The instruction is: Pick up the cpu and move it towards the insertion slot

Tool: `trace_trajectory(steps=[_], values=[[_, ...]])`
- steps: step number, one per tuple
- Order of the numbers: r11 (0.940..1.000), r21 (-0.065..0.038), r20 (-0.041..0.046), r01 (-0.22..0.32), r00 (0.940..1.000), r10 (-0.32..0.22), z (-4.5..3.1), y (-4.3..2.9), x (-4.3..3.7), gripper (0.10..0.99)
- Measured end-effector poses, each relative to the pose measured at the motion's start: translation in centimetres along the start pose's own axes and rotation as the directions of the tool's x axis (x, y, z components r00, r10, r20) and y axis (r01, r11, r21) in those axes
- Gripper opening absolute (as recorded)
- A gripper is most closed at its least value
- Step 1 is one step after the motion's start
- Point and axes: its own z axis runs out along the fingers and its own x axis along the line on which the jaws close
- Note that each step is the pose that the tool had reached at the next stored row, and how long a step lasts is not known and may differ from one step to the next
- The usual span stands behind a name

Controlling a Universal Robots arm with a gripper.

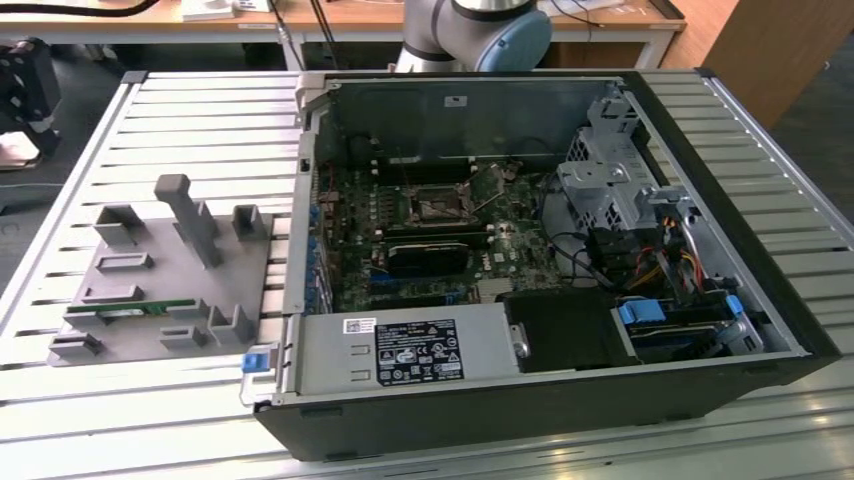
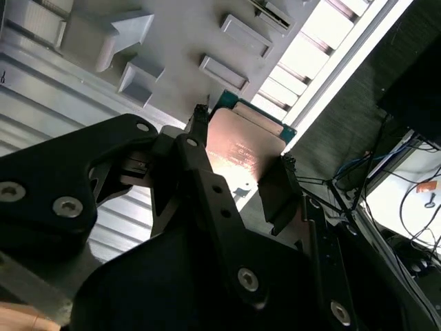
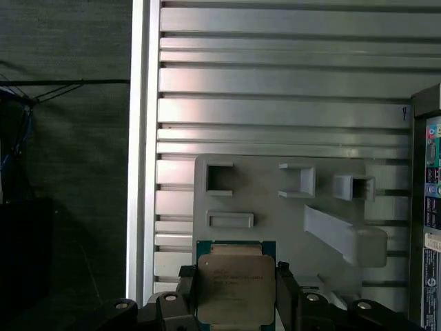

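Note:
In both wrist views my gripper (image 3: 236,289) (image 2: 242,138) is shut on the cpu (image 3: 234,276) (image 2: 241,155), a flat square chip with a silvery top and a green rim, clamped by two opposite edges between black fingers (image 3: 186,289). The chip hangs well above the grey fixture plate (image 3: 275,207) (image 2: 172,34) and the slatted table. The insertion slot (image 1: 437,207), a square black socket in a metal frame, sits on the motherboard inside the open computer case (image 1: 534,260), towards the exterior view's right of the fixture plate (image 1: 160,270).
The fixture plate carries raised blocks, a tall post (image 1: 187,215) and a green memory stick (image 1: 127,309). The case walls, a black card (image 1: 427,255), drive cage (image 1: 614,190) and cables surround the socket. The arm's base (image 1: 474,30) stands behind the case. The table edge (image 3: 141,138) borders dark floor.

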Motion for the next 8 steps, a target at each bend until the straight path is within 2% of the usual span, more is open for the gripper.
trace_trajectory(steps=[8], values=[[1.0000,0.001,0.0000,0.000,1.0000,0.000,-1.87,0.22,0.01,0.541]])
